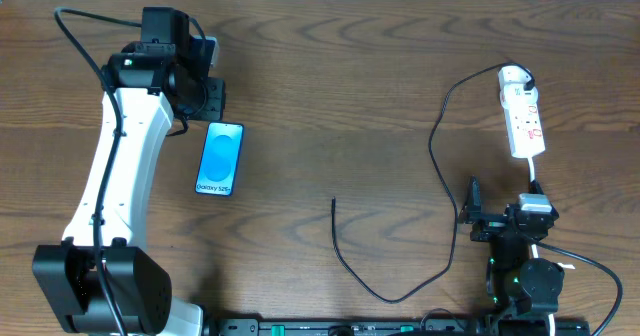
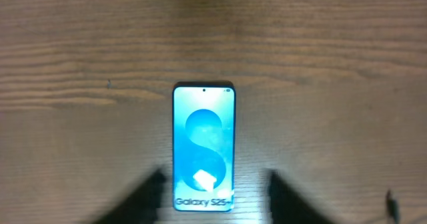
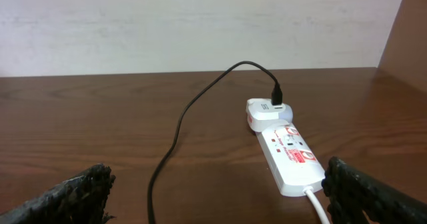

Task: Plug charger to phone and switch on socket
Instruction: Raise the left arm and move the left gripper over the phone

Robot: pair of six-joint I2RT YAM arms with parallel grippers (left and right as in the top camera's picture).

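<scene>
Overhead: a dark brown wood-grain table fills the view, with a pale strip along its far edge. The phone lies flat, screen up, near the left side, its blue display lit. The left gripper sits just beyond the phone's far end. The socket lies far right, and the charger runs from it in a long loop toward the table's middle, its free tip well apart from the phone. The right gripper is just near of the socket.

Left wrist: the phone shows a pale "S" swirl and "Galaxy" lettering. Two blurred dark fingers flank its lettered end, moderately apart, gripping nothing.

Right wrist: a pale wall rises behind the table, with a brown panel at right. The white socket carries red marks. The black charger plugs into a white adapter at its far end. The jaws gape wide and empty.
</scene>
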